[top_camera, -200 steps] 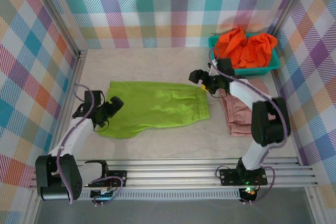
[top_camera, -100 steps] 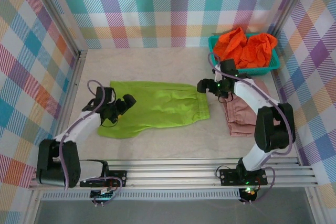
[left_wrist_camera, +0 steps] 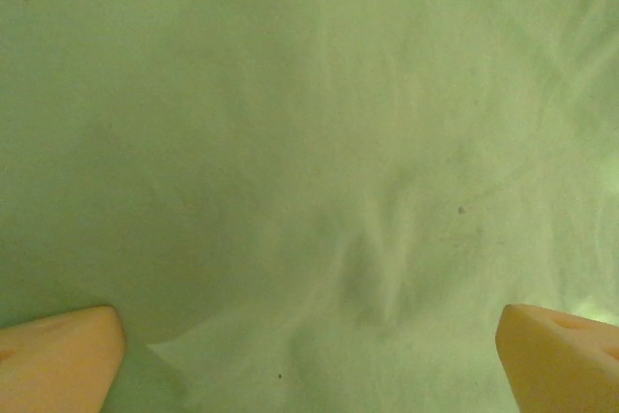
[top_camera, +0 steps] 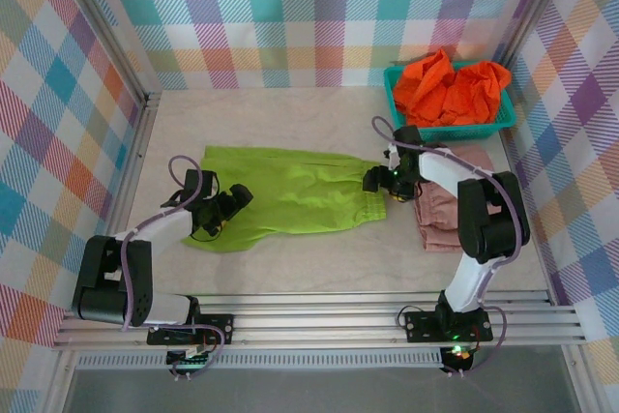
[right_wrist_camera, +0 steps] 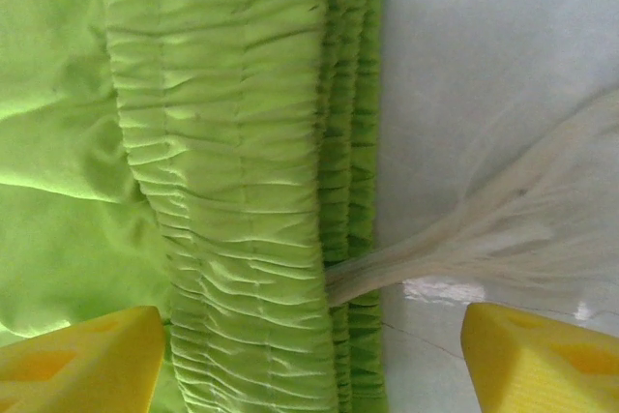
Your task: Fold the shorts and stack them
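Left end effector (top_camera: 228, 204), fingers spread wide and grasping nothing, sits low over the leg end of the lime green shorts (top_camera: 290, 195), which lie flat on the table (top_camera: 271, 123). Right end effector (top_camera: 377, 181), likewise released, straddles the gathered waistband (right_wrist_camera: 232, 191) at the opposite end of those shorts, where a white drawstring (right_wrist_camera: 484, 229) trails onto the table. Dusty pink shorts (top_camera: 440, 215) lie just beyond that waistband end; bright orange shorts (top_camera: 450, 84) are heaped in a teal basket (top_camera: 474, 130) farther past the same end.
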